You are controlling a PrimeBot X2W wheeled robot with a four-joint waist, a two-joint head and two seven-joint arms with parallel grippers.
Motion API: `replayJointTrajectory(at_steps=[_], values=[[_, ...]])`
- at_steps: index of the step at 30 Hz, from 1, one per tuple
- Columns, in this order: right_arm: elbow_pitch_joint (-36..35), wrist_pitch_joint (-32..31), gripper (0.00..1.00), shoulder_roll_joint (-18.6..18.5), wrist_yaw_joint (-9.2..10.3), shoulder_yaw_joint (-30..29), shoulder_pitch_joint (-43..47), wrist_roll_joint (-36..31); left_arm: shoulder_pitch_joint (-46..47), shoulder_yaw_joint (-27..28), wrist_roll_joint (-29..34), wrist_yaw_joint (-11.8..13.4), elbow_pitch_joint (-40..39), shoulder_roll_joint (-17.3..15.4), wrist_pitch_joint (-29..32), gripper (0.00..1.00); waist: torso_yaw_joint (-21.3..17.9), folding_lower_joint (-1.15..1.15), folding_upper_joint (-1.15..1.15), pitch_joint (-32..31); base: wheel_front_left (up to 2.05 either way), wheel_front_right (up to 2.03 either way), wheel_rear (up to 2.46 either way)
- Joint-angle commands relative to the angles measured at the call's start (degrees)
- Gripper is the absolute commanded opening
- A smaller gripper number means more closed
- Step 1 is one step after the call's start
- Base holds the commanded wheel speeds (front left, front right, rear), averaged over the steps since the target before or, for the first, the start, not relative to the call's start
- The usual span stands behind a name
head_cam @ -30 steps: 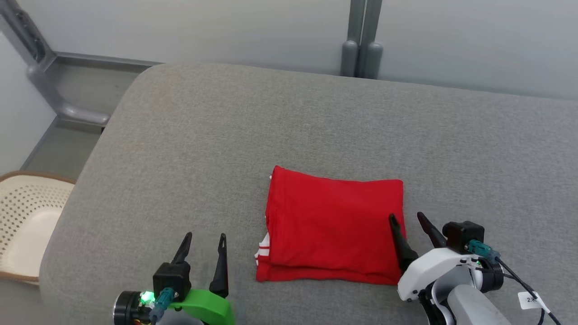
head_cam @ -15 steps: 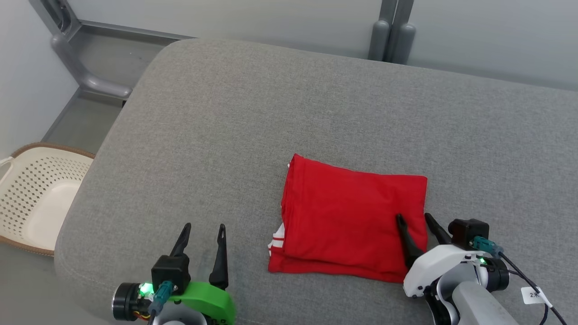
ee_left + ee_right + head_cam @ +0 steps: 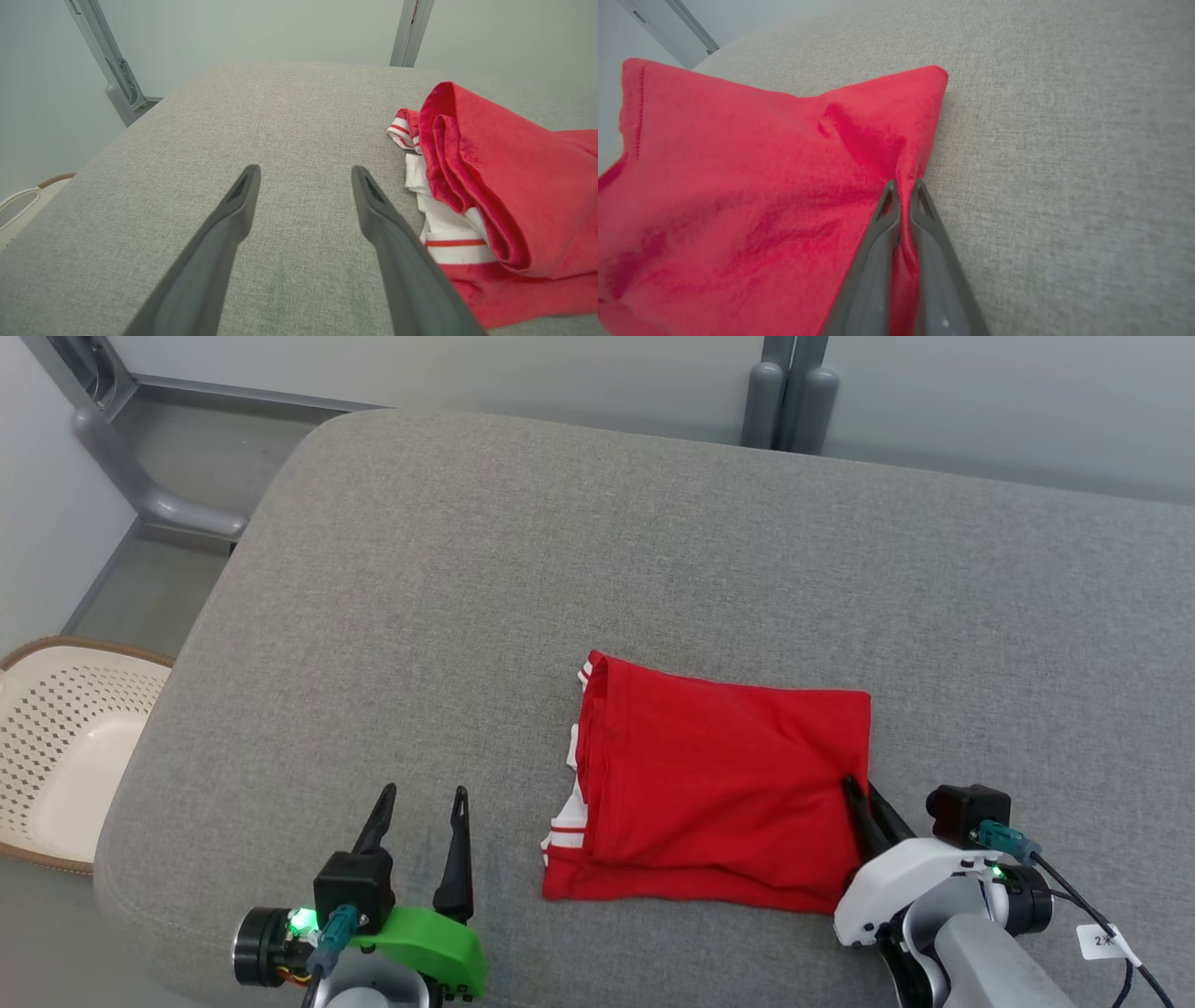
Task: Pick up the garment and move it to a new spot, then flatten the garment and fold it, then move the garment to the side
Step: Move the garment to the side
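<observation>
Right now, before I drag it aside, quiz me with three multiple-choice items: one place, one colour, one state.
1. Where is the basket relative to the cushion? A left; B right; C on top.
2. The garment is mainly? A blue; B red; C green.
3. The right gripper is? A open; B shut on nothing; C shut on the garment's edge.
Answers: A, the head view shows it off the cushion's left end; B, red cloth with white trim; C, its fingers pinch the right edge.

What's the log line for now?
garment: folded | right end effector: shut on garment's right edge | left end effector: open, empty | phase: move-aside pending
</observation>
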State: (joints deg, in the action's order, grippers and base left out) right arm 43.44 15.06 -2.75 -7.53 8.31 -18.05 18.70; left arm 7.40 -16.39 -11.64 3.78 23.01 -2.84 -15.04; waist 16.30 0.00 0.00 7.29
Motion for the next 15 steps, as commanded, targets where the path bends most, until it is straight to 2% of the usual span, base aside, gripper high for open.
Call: replayJointTrajectory(at_steps=[1,7,15], values=[[-0.25,0.12,0.00,-0.35,0.10,-0.52,-0.56,-0.08,0.43,0.23,-0.44,0.16,0.17,-0.16,-0.15,1.00,-0.22,0.00,0.00,-0.26,0.00,0.00,0.00],[-2.43,0.13,0.00,-0.35,0.10,-0.95,0.45,1.68,-1.04,1.19,0.37,-0.39,0.66,-0.17,-0.15,1.00,-3.81,0.00,0.00,-1.84,0.00,0.00,0.00],[-3.86,0.14,0.00,-0.33,0.10,-1.47,1.94,2.30,-1.26,1.30,0.77,-0.84,0.61,-0.17,-0.15,1.00,-15.25,0.00,0.00,-3.27,0.00,0.00,0.00]])
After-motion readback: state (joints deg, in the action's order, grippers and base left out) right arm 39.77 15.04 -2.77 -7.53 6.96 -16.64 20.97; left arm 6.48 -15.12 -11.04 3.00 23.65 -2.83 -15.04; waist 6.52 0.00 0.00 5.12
